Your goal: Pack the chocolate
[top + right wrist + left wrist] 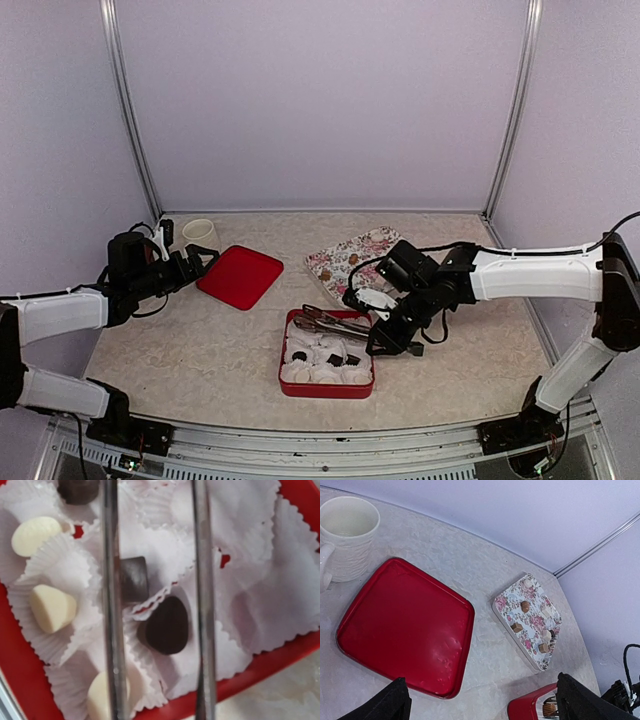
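Observation:
Several chocolates, dark (167, 625) and cream (50, 607), sit in white paper cups inside the red box (284, 362). More chocolates (517, 627) lie on the floral tray (534, 632), which also shows in the top view (345, 255). My right gripper (386, 335) is partly open on metal tongs (330, 323) and holds them over the box. The two tong arms (111, 605) stand apart with nothing between them, straddling the heart-shaped dark chocolate. My left gripper (487, 705) is open and empty, hovering by the red lid (405, 630).
A white mug (200, 232) stands at the back left beside the red lid (240, 276). The red box's corner (530, 707) shows in the left wrist view. Walls enclose the table on three sides.

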Controlling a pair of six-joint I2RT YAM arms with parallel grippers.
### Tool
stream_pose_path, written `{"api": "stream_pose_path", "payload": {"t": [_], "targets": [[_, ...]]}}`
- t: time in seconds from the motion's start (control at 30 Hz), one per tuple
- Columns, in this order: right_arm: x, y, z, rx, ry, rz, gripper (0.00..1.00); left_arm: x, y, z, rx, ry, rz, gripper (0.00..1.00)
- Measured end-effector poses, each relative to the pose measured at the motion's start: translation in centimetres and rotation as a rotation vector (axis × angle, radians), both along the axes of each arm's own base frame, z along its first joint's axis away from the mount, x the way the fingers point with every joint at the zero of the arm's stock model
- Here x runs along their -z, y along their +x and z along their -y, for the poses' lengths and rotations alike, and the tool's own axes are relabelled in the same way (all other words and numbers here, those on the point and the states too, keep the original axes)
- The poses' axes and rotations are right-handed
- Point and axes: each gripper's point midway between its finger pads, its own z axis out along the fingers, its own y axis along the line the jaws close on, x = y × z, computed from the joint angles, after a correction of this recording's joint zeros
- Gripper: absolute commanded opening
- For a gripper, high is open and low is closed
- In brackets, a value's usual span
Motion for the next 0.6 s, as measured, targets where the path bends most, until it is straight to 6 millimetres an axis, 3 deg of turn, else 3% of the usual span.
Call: {"api": "stream_pose_path", "payload": {"t": [0.23,0.6], "targets": [[0.74,-0.01,0.02,-0.002,-0.016,-0.011,0.33,0.00,0.00,0.00,0.000,0.000,0.000,0.99],[0.32,0.04,-0.03,-0.002,-0.010,-0.005,0.32,-0.01,-0.04,0.06,0.004,-0.002,-0.001,0.99]]}}
